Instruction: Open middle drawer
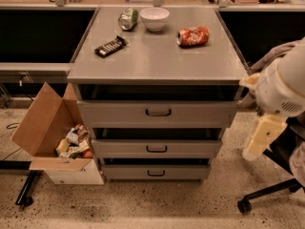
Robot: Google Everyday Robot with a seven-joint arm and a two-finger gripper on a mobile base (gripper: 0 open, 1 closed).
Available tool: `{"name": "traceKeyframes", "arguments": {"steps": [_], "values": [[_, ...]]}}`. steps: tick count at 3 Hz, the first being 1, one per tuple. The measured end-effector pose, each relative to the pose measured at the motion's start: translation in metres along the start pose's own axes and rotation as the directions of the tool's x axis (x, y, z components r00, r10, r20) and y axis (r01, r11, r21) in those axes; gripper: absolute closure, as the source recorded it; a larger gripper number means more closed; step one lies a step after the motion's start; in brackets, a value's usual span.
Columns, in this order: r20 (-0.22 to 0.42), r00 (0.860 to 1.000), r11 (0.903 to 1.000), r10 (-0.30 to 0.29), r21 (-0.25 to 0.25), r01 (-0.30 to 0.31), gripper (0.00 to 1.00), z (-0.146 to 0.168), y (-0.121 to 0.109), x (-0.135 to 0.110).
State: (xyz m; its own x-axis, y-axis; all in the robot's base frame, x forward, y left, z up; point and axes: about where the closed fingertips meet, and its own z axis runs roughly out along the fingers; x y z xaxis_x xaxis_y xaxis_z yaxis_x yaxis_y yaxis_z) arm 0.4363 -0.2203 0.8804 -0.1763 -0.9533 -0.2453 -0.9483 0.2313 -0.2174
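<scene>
- At the right edge of the view, the cream-coloured gripper (265, 136) hangs pointing down below the bulky white arm (286, 82). It is clear of the cabinet and touches nothing (I cannot tell whether it is open or closed).
- Left of the gripper, at about its own height, sits the middle drawer (190, 148). It is a wide grey metal drawer with a low, plain front panel.
- A small dark loop handle (156, 149) is fixed at the centre of that panel, well apart from the gripper.
- A dark band of shadow runs along the top of the panel, and the drawer's inside is not visible from this angle.
- Above it, up and to the left of the gripper, is the taller-fronted top drawer (200, 113). It has the same kind of handle.
- Below it is the bottom drawer (190, 172), low-fronted and looking a little narrower.
- Farther up and to the left, the grey cabinet top (157, 61) carries a white bowl (154, 18).
- A green can (128, 19) lies on its side just beside the bowl.
- A dented red can (193, 36) lies nearer the gripper's side.
- A dark snack bar (111, 46) lies toward the far side.
- Beyond the cabinet from the gripper, an open cardboard box (43, 123) stands on the speckled floor (157, 209), with wrappers inside.
- Under the gripper, a black chair base (267, 192) with a caster rests on that floor.
</scene>
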Motion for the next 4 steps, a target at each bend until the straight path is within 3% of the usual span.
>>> {"name": "traceKeyframes", "arguments": {"steps": [1,2,3,4], "values": [[0.005,0.999,0.9957,-0.044,-0.081,0.045,0.00,0.098,0.024,0.009],[-0.016,0.998,0.9895,-0.063,-0.132,0.060,0.00,0.154,0.035,0.007],[-0.016,0.998,0.9895,-0.063,-0.132,0.060,0.00,0.154,0.035,0.007],[-0.025,0.996,0.9870,-0.090,-0.136,0.086,0.00,0.192,0.034,0.012]]}}
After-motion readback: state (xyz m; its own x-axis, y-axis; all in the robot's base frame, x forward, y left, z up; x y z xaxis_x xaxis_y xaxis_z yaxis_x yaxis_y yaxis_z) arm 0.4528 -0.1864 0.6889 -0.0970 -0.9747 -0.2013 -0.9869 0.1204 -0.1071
